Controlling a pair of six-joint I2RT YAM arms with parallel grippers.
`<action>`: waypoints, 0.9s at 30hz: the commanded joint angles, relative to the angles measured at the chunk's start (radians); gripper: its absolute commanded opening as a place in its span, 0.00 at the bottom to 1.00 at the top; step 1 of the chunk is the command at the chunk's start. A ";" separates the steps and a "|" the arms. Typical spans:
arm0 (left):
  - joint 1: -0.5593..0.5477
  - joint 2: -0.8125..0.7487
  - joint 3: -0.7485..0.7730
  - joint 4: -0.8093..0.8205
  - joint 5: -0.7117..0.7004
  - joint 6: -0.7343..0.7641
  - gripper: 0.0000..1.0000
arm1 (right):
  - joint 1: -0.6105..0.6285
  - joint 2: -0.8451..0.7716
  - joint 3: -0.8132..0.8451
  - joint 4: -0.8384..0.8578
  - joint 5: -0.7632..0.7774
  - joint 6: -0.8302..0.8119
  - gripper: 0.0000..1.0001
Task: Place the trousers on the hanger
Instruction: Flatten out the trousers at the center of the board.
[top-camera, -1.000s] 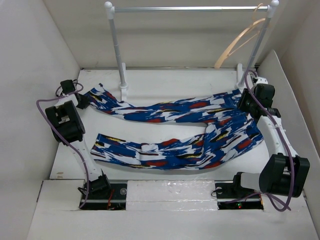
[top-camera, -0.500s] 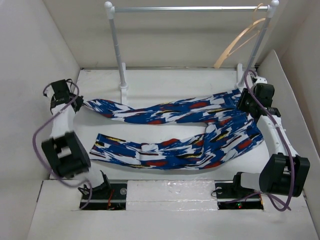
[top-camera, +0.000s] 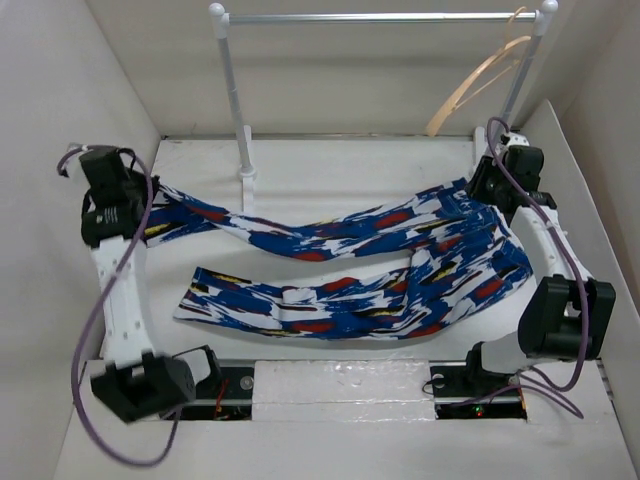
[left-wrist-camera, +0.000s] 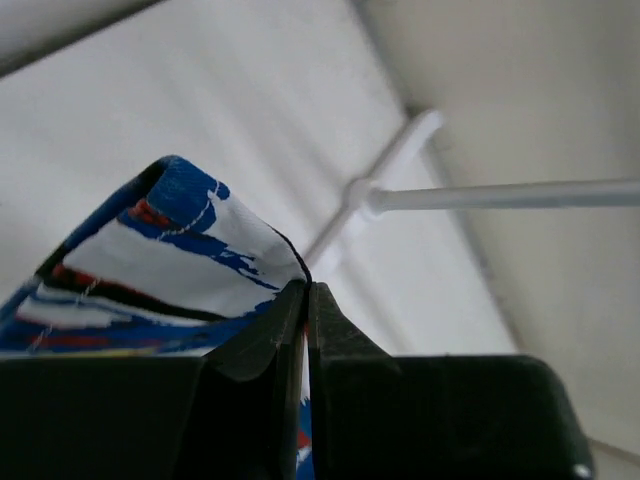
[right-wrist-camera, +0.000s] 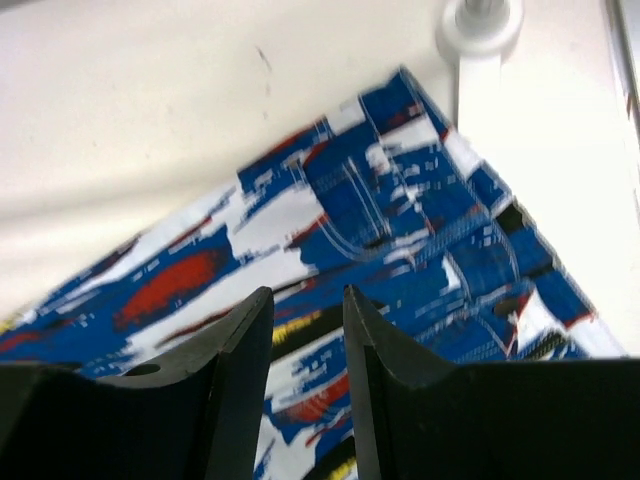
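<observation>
The trousers (top-camera: 340, 300) lie across the table, both legs running left to right. My left gripper (top-camera: 148, 205) is shut on the end of the far leg and holds it above the table. In the left wrist view the cloth (left-wrist-camera: 170, 250) is pinched between my closed left fingers (left-wrist-camera: 306, 285). My right gripper (top-camera: 482, 190) is at the waist end. In the right wrist view its jaws (right-wrist-camera: 305, 295) stand a little apart with patterned cloth (right-wrist-camera: 400, 200) between them. The hanger (top-camera: 480, 80) hangs at the right end of the rail.
A white-posted rail rack (top-camera: 380, 17) stands at the back of the table. One post with its foot shows in the left wrist view (left-wrist-camera: 500, 195) and one post foot in the right wrist view (right-wrist-camera: 480, 20). White walls close in the left and right sides.
My left arm has swung up and out to the left, lifting the far leg's end off the table. My right gripper has moved slightly back, and the waist end shifted with it.
</observation>
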 joint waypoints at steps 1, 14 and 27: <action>0.005 0.197 0.012 -0.038 0.014 0.072 0.00 | 0.019 0.043 0.107 0.046 -0.001 -0.025 0.40; -0.004 1.193 0.977 -0.137 0.247 0.161 0.51 | 0.262 -0.004 0.062 -0.019 0.030 -0.125 0.50; 0.086 0.668 0.085 0.335 0.138 0.128 0.60 | 0.500 -0.227 -0.089 -0.043 0.054 -0.148 0.24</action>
